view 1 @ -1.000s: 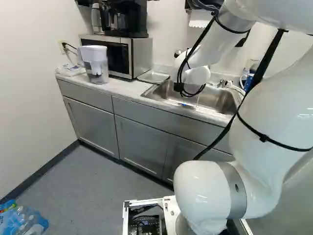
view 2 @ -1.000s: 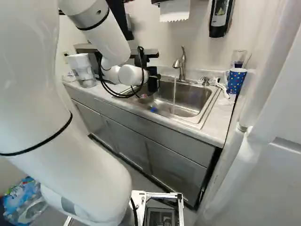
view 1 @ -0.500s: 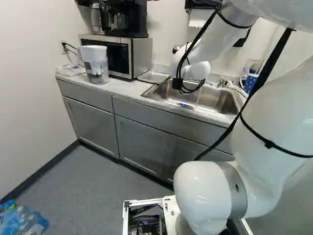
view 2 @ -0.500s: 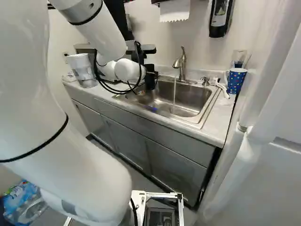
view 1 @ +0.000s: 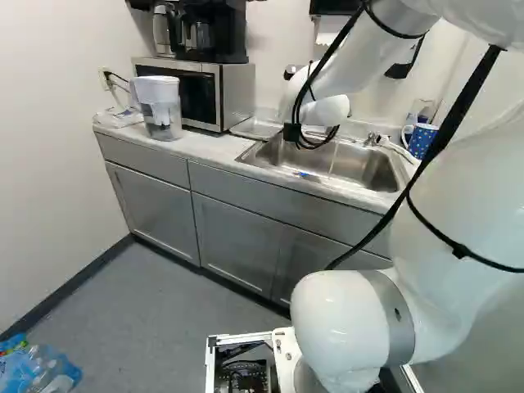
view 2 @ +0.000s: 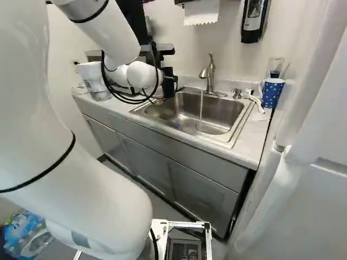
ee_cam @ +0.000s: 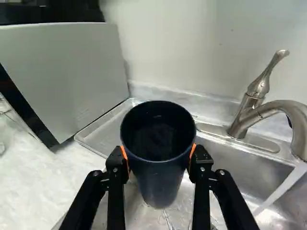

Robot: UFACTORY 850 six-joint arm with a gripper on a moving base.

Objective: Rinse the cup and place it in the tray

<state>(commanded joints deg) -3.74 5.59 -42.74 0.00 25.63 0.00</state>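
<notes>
In the right base view my gripper (view 2: 169,82) is partly hidden behind the wrist, over the sink's far left corner. The wrist view shows the gripper (ee_cam: 159,158) shut on the dark cup (ee_cam: 160,179), an orange pad against each side. The cup is upright, mouth open towards the camera, its inside dark. Beyond it and to its microwave side lies the shallow metal tray (ee_cam: 101,130), also in the left base view as a tray (view 1: 256,128) on the counter. Water runs from the faucet (view 2: 210,73) into the sink (view 2: 223,116), away from the cup.
The microwave (view 1: 233,92) stands beside the tray, with a water pitcher (view 1: 161,110) at its front. A blue patterned cup (view 2: 272,93) and a white brush (view 2: 255,101) are right of the sink. Something small and blue (view 2: 177,125) lies in the sink.
The arm's wrist has moved left over the sink, away from the running water and towards the tray side, carrying the cup. The base has stayed put.
</notes>
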